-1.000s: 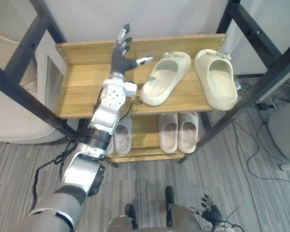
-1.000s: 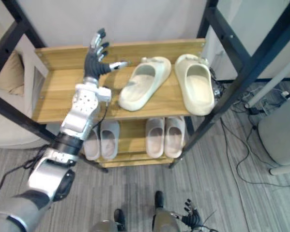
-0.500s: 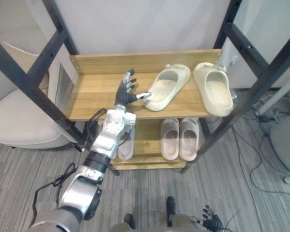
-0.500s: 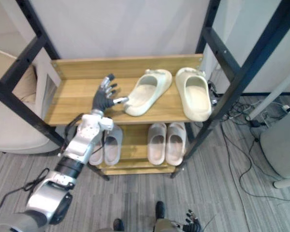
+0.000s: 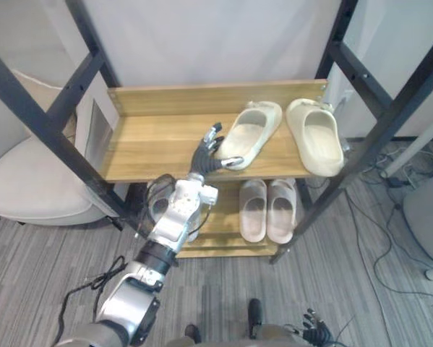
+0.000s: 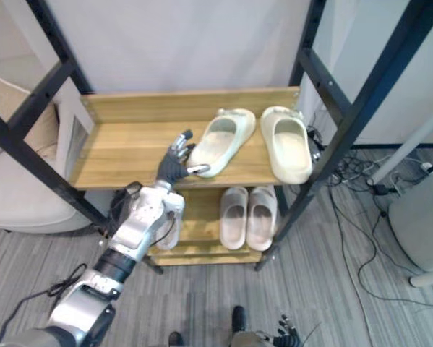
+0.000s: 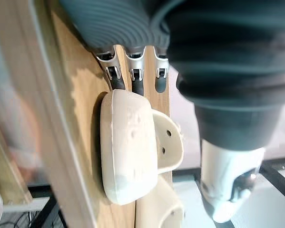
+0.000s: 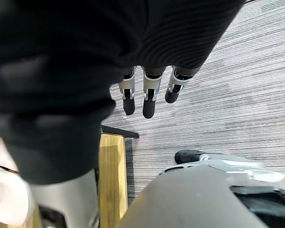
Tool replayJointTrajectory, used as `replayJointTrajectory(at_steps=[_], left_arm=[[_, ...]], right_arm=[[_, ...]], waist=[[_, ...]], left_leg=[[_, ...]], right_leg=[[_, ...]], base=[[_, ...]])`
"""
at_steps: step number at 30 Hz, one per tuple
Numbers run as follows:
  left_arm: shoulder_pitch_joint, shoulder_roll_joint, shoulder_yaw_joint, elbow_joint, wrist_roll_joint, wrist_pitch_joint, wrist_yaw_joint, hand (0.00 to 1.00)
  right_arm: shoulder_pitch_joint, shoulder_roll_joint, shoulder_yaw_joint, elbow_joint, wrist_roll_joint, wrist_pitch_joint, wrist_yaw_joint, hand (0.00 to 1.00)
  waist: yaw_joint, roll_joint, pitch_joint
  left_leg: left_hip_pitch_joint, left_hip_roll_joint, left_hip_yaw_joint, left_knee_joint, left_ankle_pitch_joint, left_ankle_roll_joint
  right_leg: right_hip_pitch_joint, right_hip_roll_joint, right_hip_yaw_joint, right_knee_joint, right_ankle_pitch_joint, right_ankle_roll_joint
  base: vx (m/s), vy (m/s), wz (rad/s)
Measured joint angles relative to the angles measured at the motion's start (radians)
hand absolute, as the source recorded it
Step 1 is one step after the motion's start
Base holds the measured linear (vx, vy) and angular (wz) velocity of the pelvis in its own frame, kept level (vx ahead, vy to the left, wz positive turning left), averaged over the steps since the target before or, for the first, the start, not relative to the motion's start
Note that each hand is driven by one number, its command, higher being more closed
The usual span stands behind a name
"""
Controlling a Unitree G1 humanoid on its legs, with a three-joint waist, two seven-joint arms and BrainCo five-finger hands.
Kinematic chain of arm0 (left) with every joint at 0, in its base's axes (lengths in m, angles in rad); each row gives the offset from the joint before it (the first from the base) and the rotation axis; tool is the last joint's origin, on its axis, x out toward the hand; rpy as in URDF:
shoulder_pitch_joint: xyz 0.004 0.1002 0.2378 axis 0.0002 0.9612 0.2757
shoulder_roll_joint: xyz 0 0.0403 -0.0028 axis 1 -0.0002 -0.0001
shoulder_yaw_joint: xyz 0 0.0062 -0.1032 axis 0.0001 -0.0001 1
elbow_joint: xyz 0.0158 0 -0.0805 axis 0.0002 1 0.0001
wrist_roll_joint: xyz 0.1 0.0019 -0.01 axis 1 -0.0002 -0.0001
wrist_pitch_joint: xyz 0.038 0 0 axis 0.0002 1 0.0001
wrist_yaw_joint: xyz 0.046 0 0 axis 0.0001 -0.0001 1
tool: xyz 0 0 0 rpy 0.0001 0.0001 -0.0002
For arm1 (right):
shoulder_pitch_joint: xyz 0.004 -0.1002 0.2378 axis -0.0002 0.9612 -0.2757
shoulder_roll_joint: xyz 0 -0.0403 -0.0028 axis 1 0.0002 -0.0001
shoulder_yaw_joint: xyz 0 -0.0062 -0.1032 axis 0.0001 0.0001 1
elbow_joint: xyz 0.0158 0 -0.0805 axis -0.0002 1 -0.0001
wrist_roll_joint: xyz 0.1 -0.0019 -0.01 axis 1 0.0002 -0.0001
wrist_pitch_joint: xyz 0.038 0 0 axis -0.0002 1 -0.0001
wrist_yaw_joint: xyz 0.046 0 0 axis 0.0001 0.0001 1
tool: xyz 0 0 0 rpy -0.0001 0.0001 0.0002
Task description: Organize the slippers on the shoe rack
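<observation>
Two cream slippers lie on the top wooden shelf of the shoe rack. The left slipper lies slanted, its heel by the shelf's front edge; the right slipper points straight back. My left hand is open at the front edge, fingers straight, thumb against the slanted slipper's heel. My right hand hangs open low over the floor, fingers relaxed.
On the lower shelf sits a pale pink pair of slippers, with a grey pair partly behind my left arm. Black frame posts flank the rack. A cream cushioned seat stands to the left.
The camera has pulled back. My left hand has drawn from the back of the top shelf to its front edge, next to the slanted slipper's heel. Both slippers lie as before.
</observation>
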Motion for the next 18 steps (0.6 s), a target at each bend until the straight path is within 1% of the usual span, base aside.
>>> replayJointTrajectory(at_steps=[3, 7, 14, 18], left_arm=[[0.0, -0.01, -0.013, -0.006, -0.003, 0.0, -0.014, 0.0], [0.0, -0.02, -0.046, -0.016, -0.004, 0.0, -0.015, 0.0], [-0.016, -0.088, -0.12, -0.014, -0.036, 0.003, -0.013, 0.0], [-0.082, -0.131, -0.132, -0.013, -0.042, 0.003, -0.011, 0.0]], right_arm=[[-0.001, 0.0, 0.0, 0.0, 0.0, 0.005, 0.0, 0.0], [-0.004, 0.0, 0.0, 0.0, 0.0, 0.008, 0.0, 0.0], [-0.005, 0.0, -0.001, -0.007, 0.0, 0.008, 0.0, 0.0], [-0.004, 0.001, -0.001, -0.014, 0.001, 0.008, -0.001, 0.0]], waist=[[0.0, -0.001, 0.0], [0.0, -0.001, -0.001], [0.001, -0.013, -0.007], [-0.001, -0.013, -0.007]], left_leg=[[0.001, 0.0, -0.002, -0.002, 0.0, 0.0], [0.001, 0.001, -0.006, -0.002, 0.001, 0.0], [-0.003, -0.001, -0.007, 0.005, 0.002, 0.002], [-0.002, 0.001, -0.001, 0.006, -0.004, 0.004]], right_leg=[[0.0, 0.0, -0.003, 0.0, 0.0, 0.0], [0.001, 0.0, -0.009, 0.0, 0.0, 0.001], [0.0, -0.004, -0.007, 0.001, 0.0, 0.001], [-0.008, -0.004, 0.004, 0.028, -0.018, 0.004]], base=[[0.01, 0.0, 0.01], [0.01, -0.003, 0.03], [0.0, 0.0, 0.0], [-0.03, -0.002, -0.05]])
